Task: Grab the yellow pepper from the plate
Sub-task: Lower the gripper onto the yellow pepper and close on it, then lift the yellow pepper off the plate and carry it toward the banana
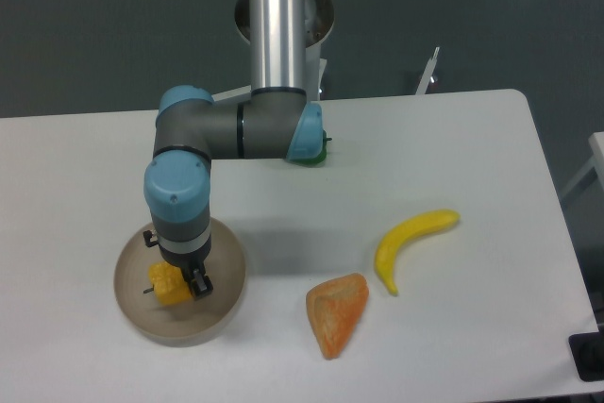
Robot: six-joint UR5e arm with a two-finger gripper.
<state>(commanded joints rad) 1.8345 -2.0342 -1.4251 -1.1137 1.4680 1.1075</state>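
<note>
The yellow pepper (164,284) is held just above the round beige plate (225,301) at the table's front left, with its dark stem pointing left. My gripper (176,263) hangs straight down over it, with the pepper between the fingers. One dark finger (198,283) sits against the pepper's right side. The wrist hides the other finger and much of the pepper, so the grip itself does not show.
A yellow banana (408,243) and an orange wedge-shaped toy (337,312) lie on the white table to the right of the plate. A green pepper (310,154) sits behind the arm's elbow. The table's front edge runs just below the plate.
</note>
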